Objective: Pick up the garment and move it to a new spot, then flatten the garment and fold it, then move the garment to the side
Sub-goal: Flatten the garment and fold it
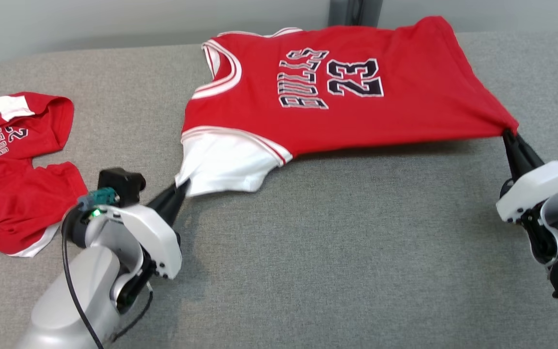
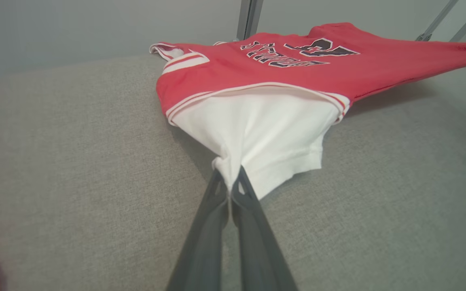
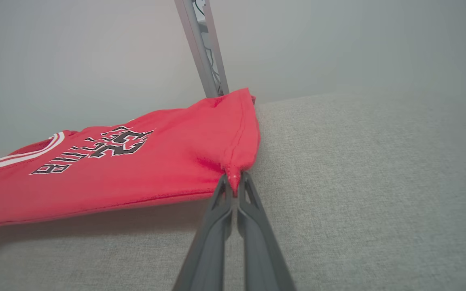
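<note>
Slim dark jaws hold red jersey (image 1: 405,111) taut over grey weave (image 1: 337,252).

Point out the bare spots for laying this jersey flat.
The widest bare grey surface lies nearer the robot than the held jersey, between left pincer and right pincer. The left edge is crowded by a second red garment.

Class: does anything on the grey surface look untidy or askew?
Yes. The second red shirt at the head view's left edge lies crumpled and bunched, unlike the jersey held taut between left gripper and right gripper.
</note>
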{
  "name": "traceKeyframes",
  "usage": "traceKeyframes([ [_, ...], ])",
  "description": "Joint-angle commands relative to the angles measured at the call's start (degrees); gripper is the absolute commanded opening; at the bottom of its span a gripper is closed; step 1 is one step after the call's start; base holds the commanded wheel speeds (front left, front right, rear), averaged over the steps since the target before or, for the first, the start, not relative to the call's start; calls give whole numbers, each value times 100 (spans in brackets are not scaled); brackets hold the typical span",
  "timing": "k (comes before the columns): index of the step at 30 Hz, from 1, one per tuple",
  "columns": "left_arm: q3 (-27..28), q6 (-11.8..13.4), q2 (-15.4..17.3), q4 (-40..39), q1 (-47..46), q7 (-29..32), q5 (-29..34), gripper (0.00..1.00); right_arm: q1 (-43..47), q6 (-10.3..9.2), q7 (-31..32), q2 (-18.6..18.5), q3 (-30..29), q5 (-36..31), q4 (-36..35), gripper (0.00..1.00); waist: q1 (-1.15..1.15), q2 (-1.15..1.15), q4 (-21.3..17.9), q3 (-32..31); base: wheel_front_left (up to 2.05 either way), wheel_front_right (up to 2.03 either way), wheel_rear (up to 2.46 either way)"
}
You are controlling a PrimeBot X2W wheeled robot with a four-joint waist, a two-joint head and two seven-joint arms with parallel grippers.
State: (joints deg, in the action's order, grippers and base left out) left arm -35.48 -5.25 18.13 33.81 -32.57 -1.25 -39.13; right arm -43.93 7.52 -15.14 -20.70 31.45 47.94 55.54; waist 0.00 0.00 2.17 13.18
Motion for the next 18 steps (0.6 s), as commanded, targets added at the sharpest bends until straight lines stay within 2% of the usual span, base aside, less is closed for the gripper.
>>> traceKeyframes([
  [1,-24,-40,125,-212,275,218,-168,0,163,-6,-13,-95,136,70,96,0,0,0,2,-147,0,0,0],
  [10,-192,-143,508,-1152,1018,1081,-725,0,480,-6,483,-305,736,377,104,0,0,0,-31,-490,0,0,0],
  [18,-299,-173,895,-2007,1610,1701,-1235,0,829,-5,1436,-692,1283,1009,-378,0,0,0,-143,-727,0,0,0],
])
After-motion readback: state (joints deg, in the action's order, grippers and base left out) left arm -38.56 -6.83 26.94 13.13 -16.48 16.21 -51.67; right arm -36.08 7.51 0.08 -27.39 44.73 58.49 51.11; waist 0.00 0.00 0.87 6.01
